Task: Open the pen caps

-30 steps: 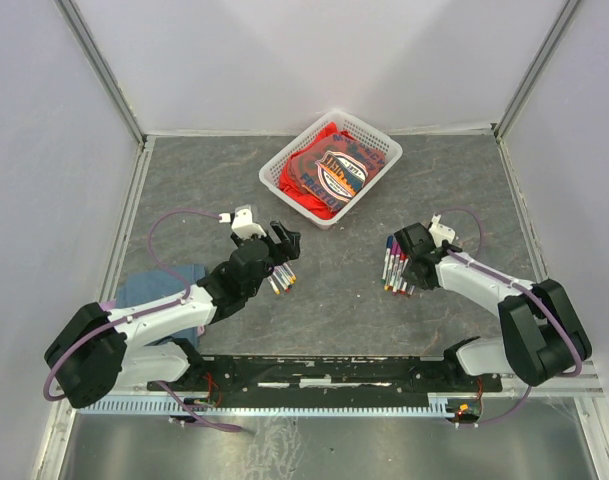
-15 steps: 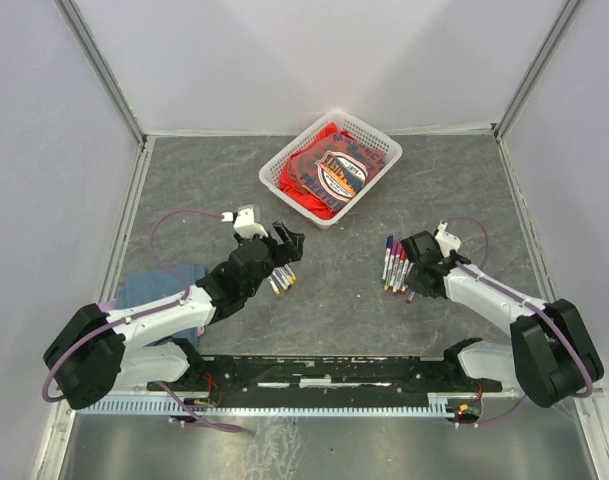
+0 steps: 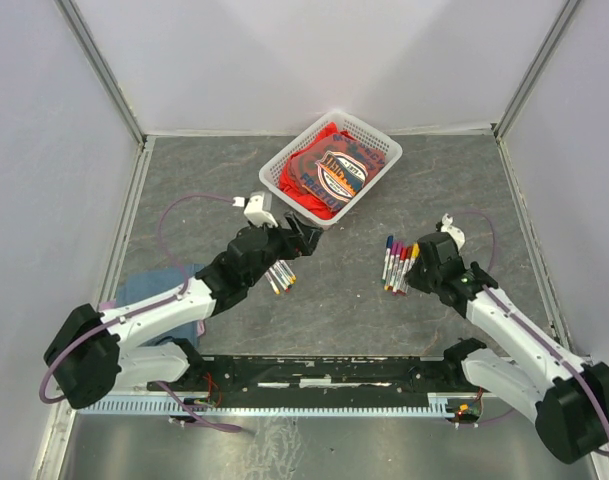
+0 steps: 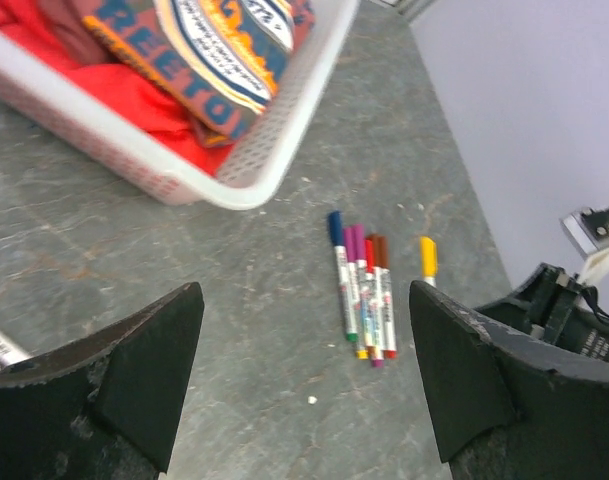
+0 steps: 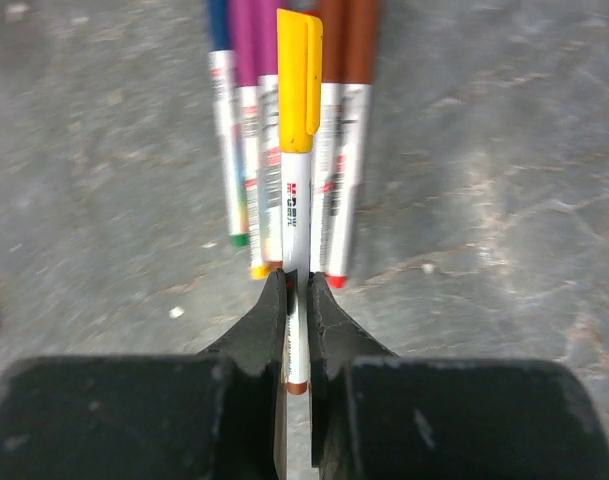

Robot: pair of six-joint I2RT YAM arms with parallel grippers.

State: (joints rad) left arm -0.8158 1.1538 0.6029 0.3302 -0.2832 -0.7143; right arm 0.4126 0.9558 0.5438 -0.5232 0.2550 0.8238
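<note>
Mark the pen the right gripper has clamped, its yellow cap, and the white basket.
pen (image 5: 294,215), right wrist view, on the white printed barrel.
yellow cap (image 5: 299,80), right wrist view, middle of the cap.
white basket (image 3: 374,133), top view, on its far right rim.

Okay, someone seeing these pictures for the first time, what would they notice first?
Probably the white basket of red fabric at the back middle of the table. Then the right gripper, shut on a yellow-capped pen by a row of pens right of centre.
</note>
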